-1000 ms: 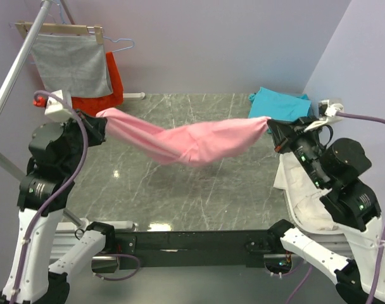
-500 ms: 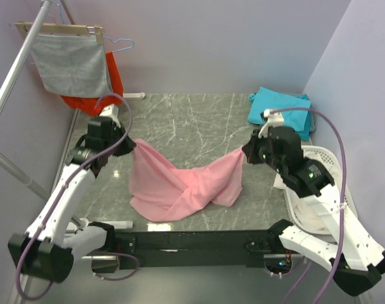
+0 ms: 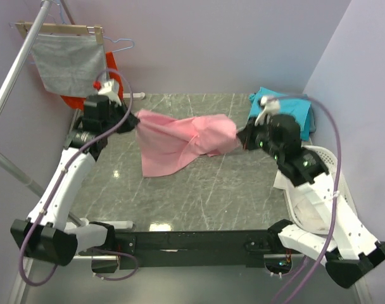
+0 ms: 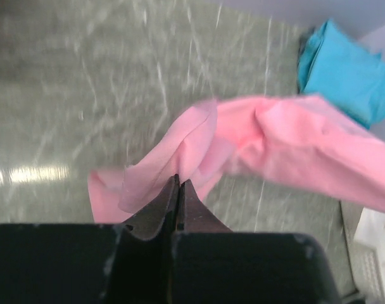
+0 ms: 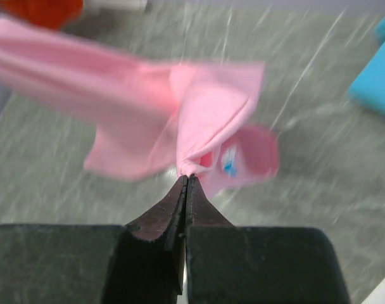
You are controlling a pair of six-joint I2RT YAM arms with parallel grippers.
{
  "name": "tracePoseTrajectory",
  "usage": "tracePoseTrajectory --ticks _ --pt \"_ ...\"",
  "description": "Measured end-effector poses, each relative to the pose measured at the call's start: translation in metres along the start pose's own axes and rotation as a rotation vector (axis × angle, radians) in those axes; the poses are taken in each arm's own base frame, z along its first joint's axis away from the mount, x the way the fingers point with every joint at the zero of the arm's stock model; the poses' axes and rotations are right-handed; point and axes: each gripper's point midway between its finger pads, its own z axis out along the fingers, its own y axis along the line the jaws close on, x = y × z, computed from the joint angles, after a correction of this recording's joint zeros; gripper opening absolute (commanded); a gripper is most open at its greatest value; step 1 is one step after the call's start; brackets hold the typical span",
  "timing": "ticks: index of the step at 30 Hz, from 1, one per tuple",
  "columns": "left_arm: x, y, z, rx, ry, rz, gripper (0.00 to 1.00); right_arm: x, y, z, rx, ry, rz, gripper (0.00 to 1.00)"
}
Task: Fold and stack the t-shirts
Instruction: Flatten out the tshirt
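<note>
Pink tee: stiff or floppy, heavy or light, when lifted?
Likely floppy: the pink tee sags and folds between the left end effector and right end effector. Probably light: two thin pinches hold it. It may bunch rather than lie flat.

This looks like a robot lab cell. Bare lilac walls (image 3: 211, 44) close around a marble-look table (image 3: 199, 190). A left arm (image 3: 63, 183) and a right arm (image 3: 319, 196) stand on a black rail (image 3: 192, 240), beside a metal rack (image 3: 14, 69).
</note>
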Motion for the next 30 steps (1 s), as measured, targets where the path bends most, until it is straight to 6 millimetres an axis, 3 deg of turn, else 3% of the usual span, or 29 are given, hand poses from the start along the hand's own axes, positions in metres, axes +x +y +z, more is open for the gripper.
tracePoseTrajectory --ticks 3,4,5,6,9,10,13,14,17,20,23,26,30 --pt "0.049 0.017 -0.008 -0.004 0.08 -0.022 0.01 0.075 0.011 -0.005 -0.092 0.144 0.035 0.0" --pt "0.07 0.024 -0.011 -0.012 0.119 -0.033 0.01 0.105 0.017 -0.008 -0.126 0.207 0.045 0.07" --pt "0.092 0.033 -0.015 -0.023 0.158 -0.05 0.01 0.134 0.023 -0.012 -0.158 0.274 0.057 0.39" --pt "0.11 0.04 -0.018 -0.033 0.192 -0.062 0.01 0.167 0.031 -0.018 -0.2 0.355 0.072 0.49" --pt "0.155 0.056 -0.024 -0.059 0.286 -0.102 0.01 0.242 0.041 -0.038 -0.248 0.574 0.12 0.56" --pt "0.165 0.059 -0.026 -0.066 0.311 -0.111 0.01 0.257 0.039 -0.044 -0.231 0.627 0.132 0.62" --pt "0.177 0.064 -0.026 -0.08 0.342 -0.129 0.01 0.261 0.029 -0.047 -0.147 0.635 0.152 0.7" --pt "0.177 0.064 -0.026 -0.08 0.342 -0.132 0.01 0.254 0.023 -0.045 -0.104 0.603 0.148 0.74" --pt "0.175 0.063 -0.021 -0.08 0.341 -0.132 0.01 0.218 0.005 -0.03 0.023 0.465 0.138 0.73" --pt "0.174 0.064 -0.013 -0.087 0.354 -0.133 0.01 0.183 -0.015 -0.001 0.129 0.347 0.169 0.68" --pt "0.173 0.065 -0.004 -0.094 0.366 -0.133 0.01 0.166 -0.034 0.036 0.176 0.288 0.207 0.65" --pt "0.176 0.067 0.002 -0.099 0.376 -0.135 0.01 0.185 -0.041 0.075 0.176 0.344 0.197 0.58" --pt "0.178 0.069 0.009 -0.103 0.382 -0.137 0.01 0.219 -0.04 0.108 0.138 0.453 0.178 0.55"
